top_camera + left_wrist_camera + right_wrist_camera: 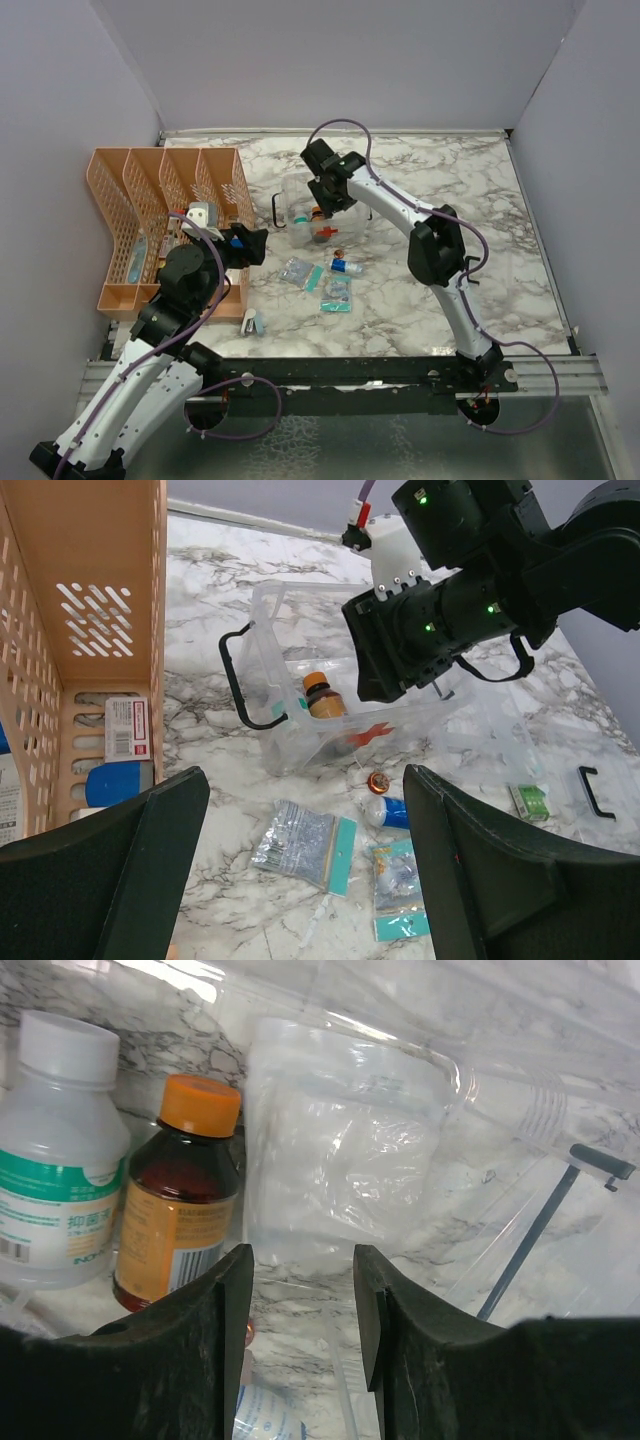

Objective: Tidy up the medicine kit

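Observation:
The medicine kit (296,205), a clear box with a black handle (235,685) and a red cross (366,736), stands open at mid table. Inside it are a brown bottle with an orange cap (180,1195), a white bottle (60,1150) and a clear pouch (345,1160). My right gripper (303,1260) hangs open inside the box just short of the pouch, with nothing between its fingers. My left gripper (305,780) is wide open up by the organizer, facing two teal-edged sachets (300,845) (400,890) lying on the table in front of the kit.
An orange lattice organizer (140,200) stands at the left with small boxes (127,728) in it. A blue-capped tube (390,812), a small orange cap (379,782), a green packet (530,800) and the clear lid (500,745) lie near the kit.

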Robot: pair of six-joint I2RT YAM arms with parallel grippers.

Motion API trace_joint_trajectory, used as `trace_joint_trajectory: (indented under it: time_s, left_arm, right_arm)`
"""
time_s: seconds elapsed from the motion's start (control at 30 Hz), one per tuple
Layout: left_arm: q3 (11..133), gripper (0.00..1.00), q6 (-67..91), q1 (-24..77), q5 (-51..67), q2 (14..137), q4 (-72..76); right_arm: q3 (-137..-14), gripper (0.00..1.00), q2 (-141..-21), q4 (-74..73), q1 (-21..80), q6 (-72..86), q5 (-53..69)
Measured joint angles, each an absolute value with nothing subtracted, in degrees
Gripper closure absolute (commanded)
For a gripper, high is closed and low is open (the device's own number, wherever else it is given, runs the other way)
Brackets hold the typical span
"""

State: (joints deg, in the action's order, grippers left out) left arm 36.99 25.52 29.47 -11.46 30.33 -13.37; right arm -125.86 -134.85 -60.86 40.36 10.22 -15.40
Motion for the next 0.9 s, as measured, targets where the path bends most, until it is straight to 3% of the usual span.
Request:
trace_joint_trajectory:
  time_s: [0.17, 0.43, 0.9]
  left_arm:
    - [36.99, 0.18, 25.47, 29.47, -11.46, 30.33, -13.37]
    - [36.99, 0.18, 25.30, 29.47, -11.44, 30.65, -13.34]
    - [36.99, 0.18, 25.10, 29.47, -11.44, 31.42, -13.37]
  right_arm:
    - [-125.82, 0.61, -133.38, -58.70, 39.77, 11.20, -14.66]
    - [-121.73, 0.60, -131.79, -52.18, 38.09, 13.87, -15.53]
    - [-122.39, 0.70, -137.47, -49.21, 35.55, 16.58, -16.40]
